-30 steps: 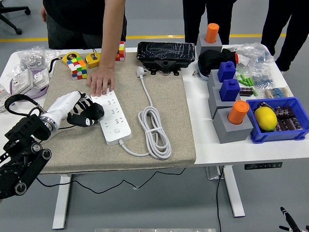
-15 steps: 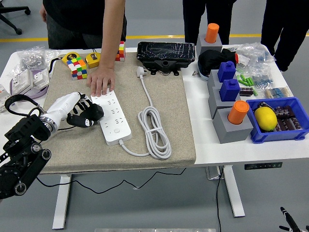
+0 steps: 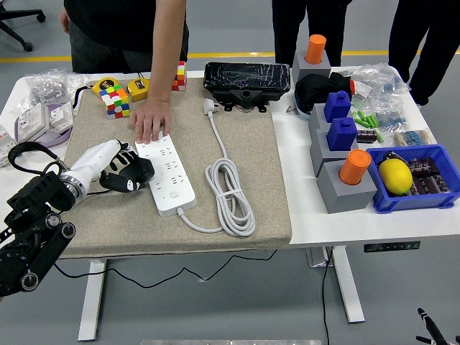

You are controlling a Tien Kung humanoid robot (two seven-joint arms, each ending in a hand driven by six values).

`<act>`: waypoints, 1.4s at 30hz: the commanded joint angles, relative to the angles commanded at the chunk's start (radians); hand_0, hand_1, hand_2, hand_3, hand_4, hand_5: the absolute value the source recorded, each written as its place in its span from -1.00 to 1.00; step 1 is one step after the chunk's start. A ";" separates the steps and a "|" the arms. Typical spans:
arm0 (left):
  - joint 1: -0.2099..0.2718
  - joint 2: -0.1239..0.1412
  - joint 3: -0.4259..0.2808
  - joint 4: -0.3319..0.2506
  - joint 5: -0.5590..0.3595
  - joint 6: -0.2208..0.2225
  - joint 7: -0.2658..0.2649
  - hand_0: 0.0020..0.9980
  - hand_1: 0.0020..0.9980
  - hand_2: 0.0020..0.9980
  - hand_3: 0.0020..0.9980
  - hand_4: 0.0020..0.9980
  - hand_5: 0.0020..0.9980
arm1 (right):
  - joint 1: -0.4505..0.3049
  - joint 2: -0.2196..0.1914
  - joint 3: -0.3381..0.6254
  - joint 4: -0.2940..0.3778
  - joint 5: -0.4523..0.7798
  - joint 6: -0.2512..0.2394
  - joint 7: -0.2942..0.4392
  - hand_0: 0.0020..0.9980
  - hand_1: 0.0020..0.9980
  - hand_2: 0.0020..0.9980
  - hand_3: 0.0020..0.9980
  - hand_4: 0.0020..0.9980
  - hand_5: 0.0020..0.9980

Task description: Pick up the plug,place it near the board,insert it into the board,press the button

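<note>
White plastic power strip point(image 3: 167, 177) is your landmark: long, flat, lying on the beige felt mat point(image 3: 244, 136). Your left hand point(image 3: 122, 169) sits just left of it, white shell with black fingers point(image 3: 138, 171) curled toward the strip's left edge; you can't tell whether they touch it, and they hold a black plug with a black cable. The person's hand point(image 3: 150, 119) presses flat on the strip's far end.

White plug point(image 3: 210, 107) lies on the mat beyond and right of the strip, not inserted. Its round cable point(image 3: 230, 195) runs back in one loose coil just right of the strip and joins its near end.

Further right of the strip, off the mat: four grey blocks point(image 3: 345, 188), two capped with orange cylinders point(image 3: 354, 166), two with blue pieces point(image 3: 348, 134). One blue bin point(image 3: 388, 203) holds one yellow lemon point(image 3: 395, 176). Beyond the strip: one glossy black box point(image 3: 246, 77), and one multicoloured cube point(image 3: 115, 99) to the far left.
</note>
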 joint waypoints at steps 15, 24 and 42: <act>-0.006 0.003 -0.005 0.001 -0.021 0.004 -0.010 0.01 0.41 0.45 0.28 0.83 -0.95 | 0.001 0.000 -0.002 0.000 0.002 0.000 0.001 0.56 0.46 0.43 0.47 1.00 0.89; -0.009 0.004 -0.005 0.002 -0.014 -0.006 -0.005 0.04 0.45 0.48 0.50 1.00 -0.79 | 0.002 -0.001 -0.003 0.000 0.004 -0.001 0.002 0.56 0.46 0.43 0.47 1.00 0.89; -0.006 0.003 -0.012 0.015 -0.094 -0.021 -0.034 0.14 0.52 0.54 0.61 1.00 -0.37 | 0.001 -0.001 -0.009 0.000 0.009 -0.001 0.002 0.56 0.46 0.42 0.47 1.00 0.89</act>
